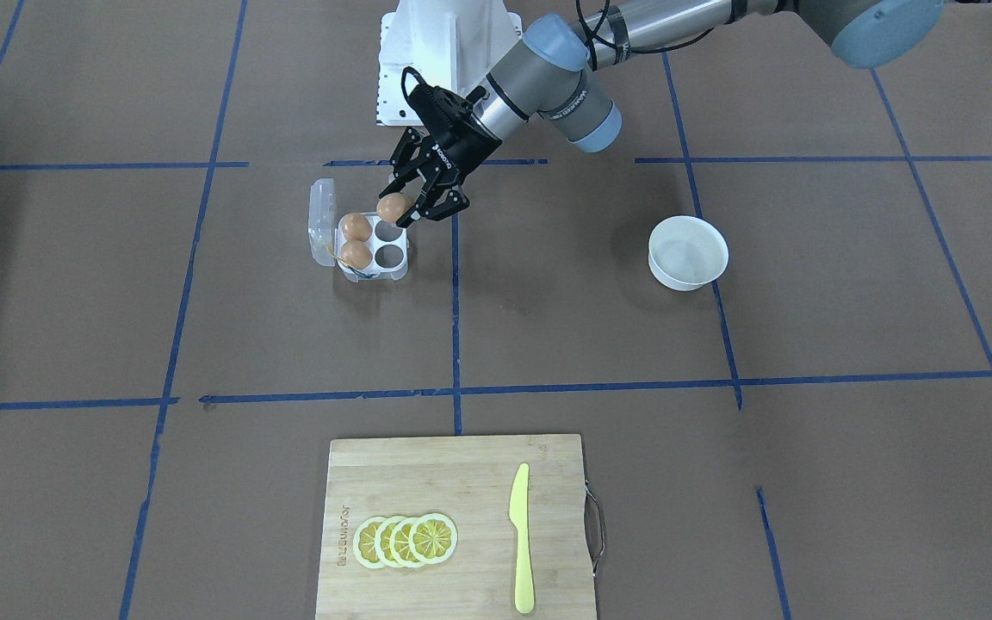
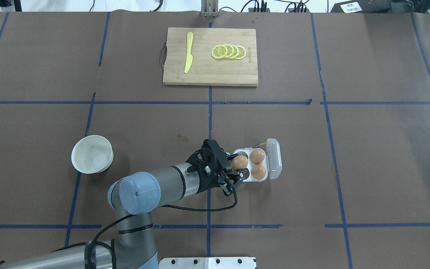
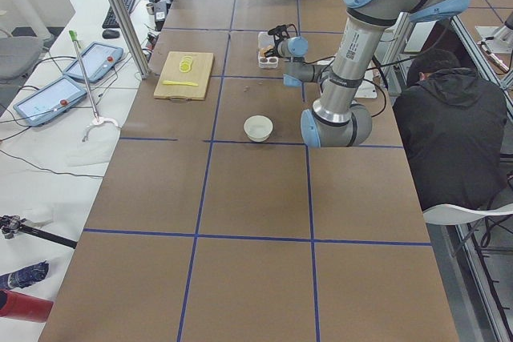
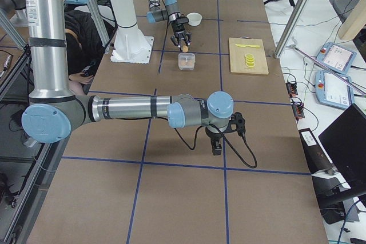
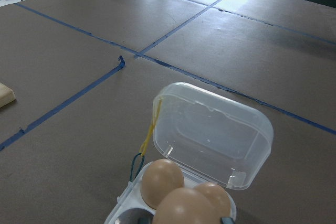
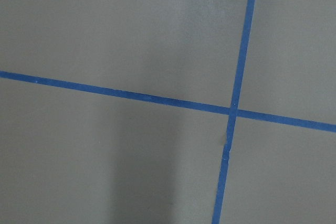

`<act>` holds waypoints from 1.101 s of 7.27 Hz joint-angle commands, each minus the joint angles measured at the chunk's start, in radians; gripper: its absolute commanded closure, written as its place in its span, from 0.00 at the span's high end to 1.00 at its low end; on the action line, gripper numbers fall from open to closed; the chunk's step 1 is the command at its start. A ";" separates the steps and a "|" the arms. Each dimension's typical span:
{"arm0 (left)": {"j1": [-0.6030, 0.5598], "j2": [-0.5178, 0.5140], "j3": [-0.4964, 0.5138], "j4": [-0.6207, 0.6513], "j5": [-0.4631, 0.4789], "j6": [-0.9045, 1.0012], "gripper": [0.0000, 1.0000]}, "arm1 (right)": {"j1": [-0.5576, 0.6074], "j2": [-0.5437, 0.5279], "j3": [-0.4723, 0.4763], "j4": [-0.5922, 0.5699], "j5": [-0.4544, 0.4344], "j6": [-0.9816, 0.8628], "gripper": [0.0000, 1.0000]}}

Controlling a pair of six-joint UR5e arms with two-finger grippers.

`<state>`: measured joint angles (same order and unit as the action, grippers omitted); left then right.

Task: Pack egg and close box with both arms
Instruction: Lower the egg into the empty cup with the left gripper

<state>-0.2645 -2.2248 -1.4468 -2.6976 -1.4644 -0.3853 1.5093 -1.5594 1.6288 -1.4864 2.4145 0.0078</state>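
My left gripper is shut on an orange-brown egg and holds it just above the empty cells of the clear box. The overhead view shows the same gripper, egg and box. Two other brown eggs sit in the cells next to the open lid. In the left wrist view the held egg is at the bottom, in front of the lid and a yellow string. My right gripper hangs over bare table far from the box; I cannot tell its state.
A white bowl stands on the table on my left side. A wooden cutting board with lemon slices and a yellow knife lies at the far edge. The white pedestal is behind the box. A person sits beside the table.
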 commanded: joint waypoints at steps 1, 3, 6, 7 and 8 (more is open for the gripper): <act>0.001 -0.045 0.060 -0.002 0.003 0.002 0.37 | 0.008 -0.002 -0.001 0.000 -0.001 0.000 1.00; 0.002 -0.050 0.077 -0.002 0.003 0.002 0.39 | 0.014 -0.002 -0.007 0.000 0.000 0.000 1.00; 0.002 -0.079 0.106 -0.002 0.001 0.002 0.43 | 0.025 -0.004 -0.009 0.000 0.000 0.000 1.00; 0.004 -0.078 0.106 -0.002 0.001 0.002 0.43 | 0.026 -0.004 -0.010 0.000 0.000 0.000 1.00; 0.004 -0.075 0.105 -0.002 -0.002 0.002 0.44 | 0.026 -0.005 -0.010 0.000 0.000 0.000 1.00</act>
<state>-0.2613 -2.3005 -1.3425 -2.6998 -1.4640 -0.3835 1.5344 -1.5634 1.6190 -1.4864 2.4145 0.0077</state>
